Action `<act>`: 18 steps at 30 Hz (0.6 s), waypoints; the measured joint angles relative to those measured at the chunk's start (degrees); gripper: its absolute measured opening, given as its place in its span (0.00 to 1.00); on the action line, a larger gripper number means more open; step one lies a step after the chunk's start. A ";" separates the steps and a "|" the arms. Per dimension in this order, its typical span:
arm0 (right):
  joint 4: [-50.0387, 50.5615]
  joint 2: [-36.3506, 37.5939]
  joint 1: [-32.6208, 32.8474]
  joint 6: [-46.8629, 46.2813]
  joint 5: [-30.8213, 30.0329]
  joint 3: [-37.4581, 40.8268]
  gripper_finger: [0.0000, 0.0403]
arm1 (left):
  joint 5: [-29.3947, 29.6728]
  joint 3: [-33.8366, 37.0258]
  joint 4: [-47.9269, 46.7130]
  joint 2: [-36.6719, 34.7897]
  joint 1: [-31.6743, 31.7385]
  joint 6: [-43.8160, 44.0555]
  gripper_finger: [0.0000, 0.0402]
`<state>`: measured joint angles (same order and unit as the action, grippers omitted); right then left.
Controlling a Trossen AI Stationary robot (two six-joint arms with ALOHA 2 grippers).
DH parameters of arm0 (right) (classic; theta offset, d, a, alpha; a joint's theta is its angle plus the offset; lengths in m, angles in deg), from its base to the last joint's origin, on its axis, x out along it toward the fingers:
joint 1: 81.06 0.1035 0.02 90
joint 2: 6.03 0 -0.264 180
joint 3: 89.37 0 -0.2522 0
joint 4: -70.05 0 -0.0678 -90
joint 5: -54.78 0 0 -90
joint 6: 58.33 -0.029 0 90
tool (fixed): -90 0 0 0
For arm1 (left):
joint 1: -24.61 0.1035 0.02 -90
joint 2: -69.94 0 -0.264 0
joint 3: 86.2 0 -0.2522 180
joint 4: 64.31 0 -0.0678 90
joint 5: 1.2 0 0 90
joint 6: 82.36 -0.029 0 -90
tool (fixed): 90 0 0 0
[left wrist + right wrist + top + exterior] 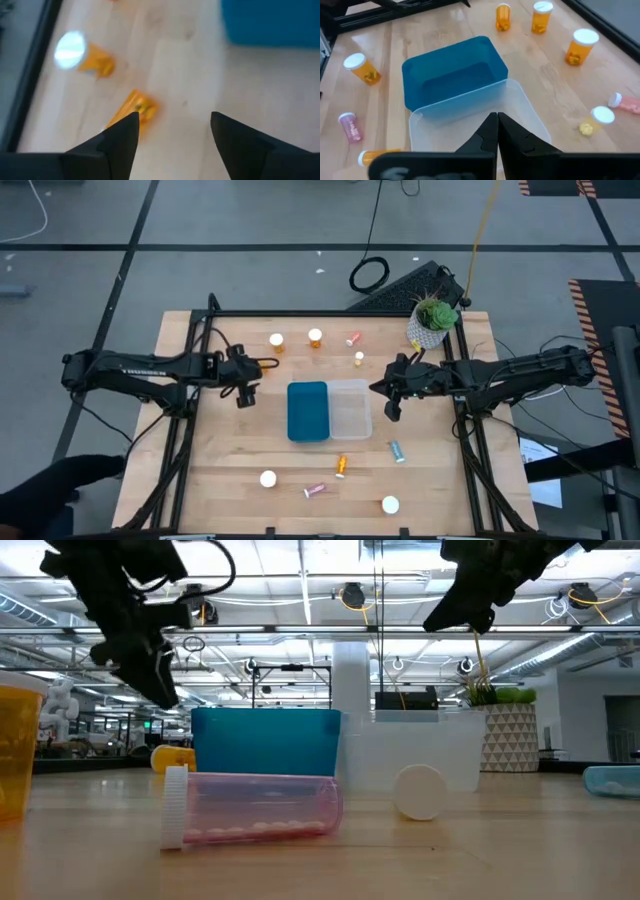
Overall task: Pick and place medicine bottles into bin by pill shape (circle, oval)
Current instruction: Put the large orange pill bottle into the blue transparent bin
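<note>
Left gripper (pixel 243 394) spread, empty, left of blue bin (pixel 307 411). Right gripper (pixel 390 412) clenched, empty, right of clear bin (pixel 351 409). Bottles (pixel 315 337) scattered above and below bins, none inside.

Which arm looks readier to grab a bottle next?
Probably the left: the left gripper hangs with jaws open over an amber bottle, while the right gripper is shut above the clear bin.
</note>
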<state>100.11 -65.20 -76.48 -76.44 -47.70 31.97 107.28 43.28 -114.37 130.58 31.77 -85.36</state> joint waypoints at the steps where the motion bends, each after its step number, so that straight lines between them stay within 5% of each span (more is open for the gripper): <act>1: -0.34 0.00 0.00 0.37 -0.21 0.00 0.00 | 1.87 0.62 -0.04 0.00 0.00 -0.83 0.63; 10: -1.52 0.00 0.00 1.47 -1.21 0.00 0.00 | 11.38 1.32 -0.86 0.00 0.00 -6.19 0.61; 18: -1.51 0.00 0.00 1.47 -1.21 0.00 0.00 | 9.61 1.32 -1.09 0.00 0.01 -3.31 0.61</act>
<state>98.60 -65.20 -76.48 -74.97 -48.91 31.97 116.89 44.60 -115.46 130.58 31.78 -88.67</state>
